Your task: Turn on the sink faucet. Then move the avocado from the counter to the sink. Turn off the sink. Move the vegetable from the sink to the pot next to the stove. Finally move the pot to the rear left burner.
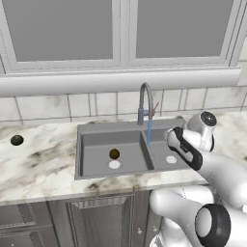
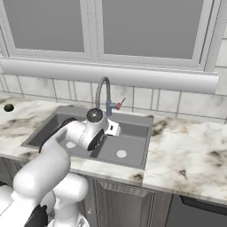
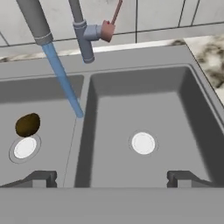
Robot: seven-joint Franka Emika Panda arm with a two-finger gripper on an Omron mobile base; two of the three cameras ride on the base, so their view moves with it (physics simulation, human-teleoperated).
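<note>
Wide-spread fingers hover over the sink, marble counter around it.

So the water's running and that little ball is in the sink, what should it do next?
Probably reach the open pincer up to the faucet's side lever and shut off the stream: the avocado already lies in the left basin beside the drain, so the water is likely no longer needed.

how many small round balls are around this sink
2: the brownish-olive ball lies in the grey metal sink's left basin by the drain; the darker green-black ball sits on the white marble counter far left.
</note>
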